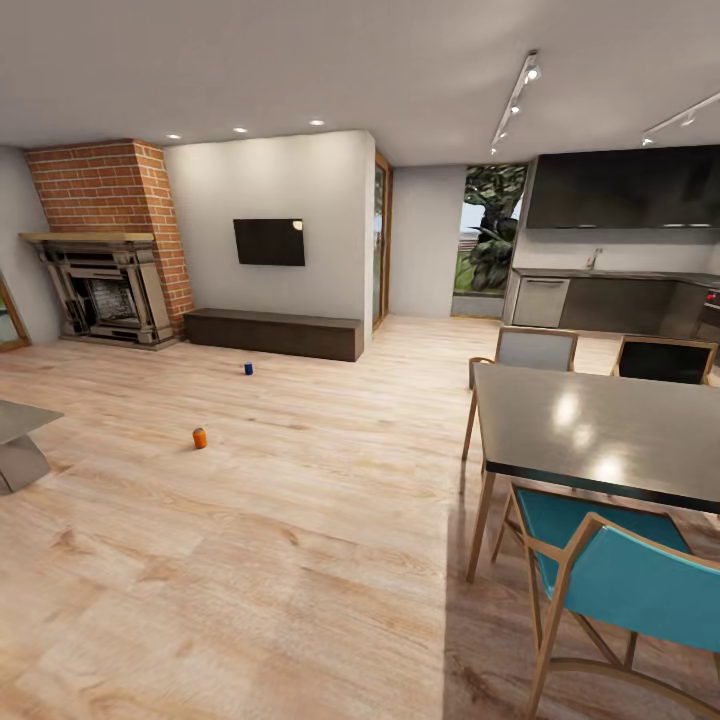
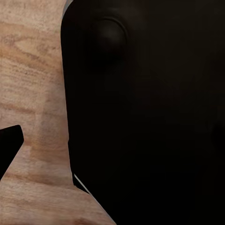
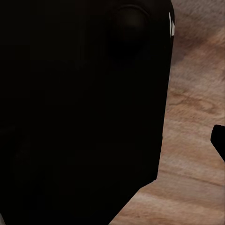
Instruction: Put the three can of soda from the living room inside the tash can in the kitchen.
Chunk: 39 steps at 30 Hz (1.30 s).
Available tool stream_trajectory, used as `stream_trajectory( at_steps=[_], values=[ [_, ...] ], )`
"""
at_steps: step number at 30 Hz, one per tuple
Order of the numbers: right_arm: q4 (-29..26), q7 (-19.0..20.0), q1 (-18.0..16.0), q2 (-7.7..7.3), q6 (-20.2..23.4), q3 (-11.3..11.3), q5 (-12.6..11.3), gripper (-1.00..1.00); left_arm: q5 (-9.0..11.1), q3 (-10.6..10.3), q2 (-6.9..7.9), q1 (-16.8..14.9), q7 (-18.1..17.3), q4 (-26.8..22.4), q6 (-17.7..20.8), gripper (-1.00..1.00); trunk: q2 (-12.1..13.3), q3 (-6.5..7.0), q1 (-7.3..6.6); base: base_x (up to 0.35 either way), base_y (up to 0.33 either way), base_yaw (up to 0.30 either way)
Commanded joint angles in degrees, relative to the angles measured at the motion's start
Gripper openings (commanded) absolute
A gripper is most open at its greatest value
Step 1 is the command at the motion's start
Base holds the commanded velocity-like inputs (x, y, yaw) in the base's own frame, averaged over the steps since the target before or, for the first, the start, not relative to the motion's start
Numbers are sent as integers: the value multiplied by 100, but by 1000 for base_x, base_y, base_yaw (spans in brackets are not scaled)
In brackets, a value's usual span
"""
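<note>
Two soda cans stand on the living room's wood floor in the head view: an orange can (image 1: 200, 438) at the left middle and a dark blue can (image 1: 248, 368) farther back, near the low dark TV bench (image 1: 275, 333). The other orange can and the trash can are out of view. The kitchen (image 1: 620, 290), with dark cabinets, lies at the far right. In the left wrist view a black fingertip (image 2: 9, 143) pokes in over the floor beside a large black robot part. The right wrist view has a black fingertip (image 3: 219, 143) likewise. Neither gripper's jaws can be read.
A dark dining table (image 1: 600, 430) with a teal chair (image 1: 610, 570) and further chairs behind it fills the right foreground. A grey low table (image 1: 20, 440) juts in at the left edge. The brick fireplace (image 1: 105, 260) and wall TV (image 1: 269, 241) stand at the back.
</note>
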Motion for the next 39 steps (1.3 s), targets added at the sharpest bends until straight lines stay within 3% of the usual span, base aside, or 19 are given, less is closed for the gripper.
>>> stream_trajectory(
  at_steps=[1,12,16,23,24,27,33,39],
  values=[
    [0,0,0,0,0,0,0,100,0,0,0,0,0,0,0,100,0,0,0,0,0,0],
    [0,-2,0,-1,-1,0,0,100,0,1,-1,0,2,0,-2,100,0,0,0,0,0,0],
    [-23,-42,0,-61,-102,-30,-19,100,1,2,118,-7,5,-33,-85,100,0,0,0,0,0,0],
    [-34,-51,0,-87,-327,-54,-38,100,2,-10,155,-18,6,-66,-274,100,0,0,0,0,0,0],
    [-35,-51,0,-90,-728,-57,-39,100,2,-11,157,-21,6,-84,-580,100,0,0,0,0,0,0],
    [-41,-50,0,-103,-953,-66,-40,100,2,-13,160,-51,4,-185,-772,100,0,0,0,0,0,0],
    [-202,-41,0,-132,-1350,-57,-37,100,5,-14,158,-100,-30,-575,-913,100,0,0,0,0,0,0],
    [-974,-29,25,-143,-1728,-14,-8,100,11,1,161,-123,-210,-1545,-940,100,0,0,0,0,0,0]
  ],
)
